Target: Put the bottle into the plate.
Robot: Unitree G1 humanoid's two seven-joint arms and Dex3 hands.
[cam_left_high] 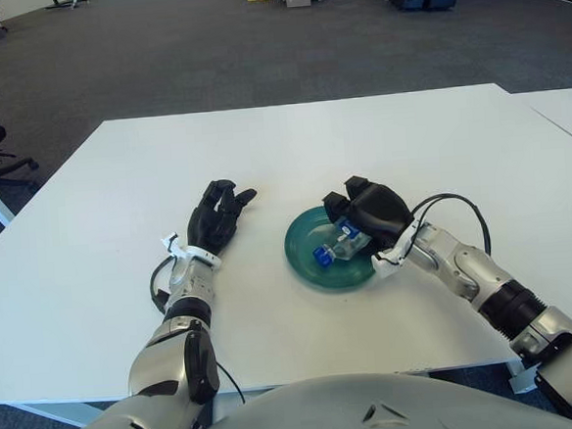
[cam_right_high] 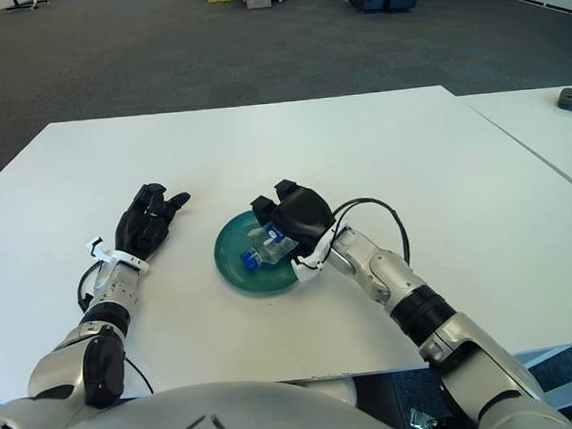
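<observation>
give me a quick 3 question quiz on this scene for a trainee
1. True or false: the bottle lies over the green plate with its blue cap toward the robot's left.
2. Which hand grips the bottle? A) left hand B) right hand C) neither
3. Fill in: the left hand shows to the ____ of the plate.

Key
1. True.
2. B: the right hand is curled over the bottle at the plate's right side.
3. Left; its fingers hold nothing.
</observation>
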